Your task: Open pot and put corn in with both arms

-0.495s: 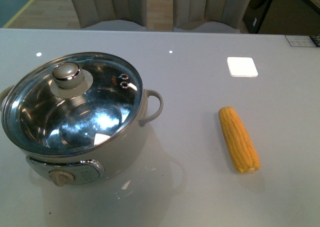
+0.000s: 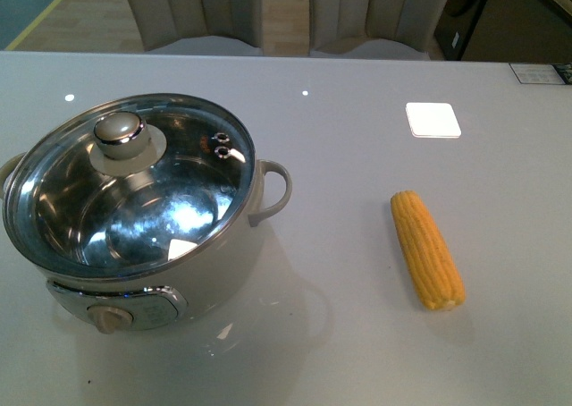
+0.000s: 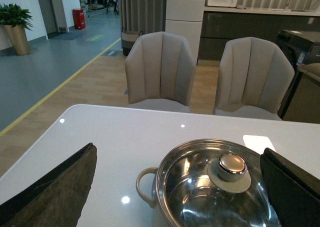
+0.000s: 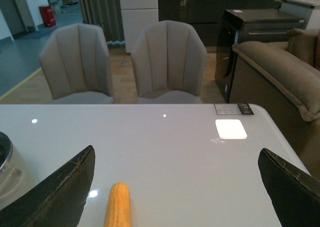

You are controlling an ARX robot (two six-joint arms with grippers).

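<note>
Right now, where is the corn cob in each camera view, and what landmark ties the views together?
Front view: the corn cob lies on the table, right of the pot, lengthwise away from the robot.
Left wrist view: not in it.
Right wrist view: on the table between the fingers of the open right pincer, cut off by the frame.
Shared landmark: the bright white square on the tabletop, visible in all three views.

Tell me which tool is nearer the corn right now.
Right. The right tool hovers open with the corn ahead between its fingers; the left tool faces the lidded pot, no corn in its view.
</note>
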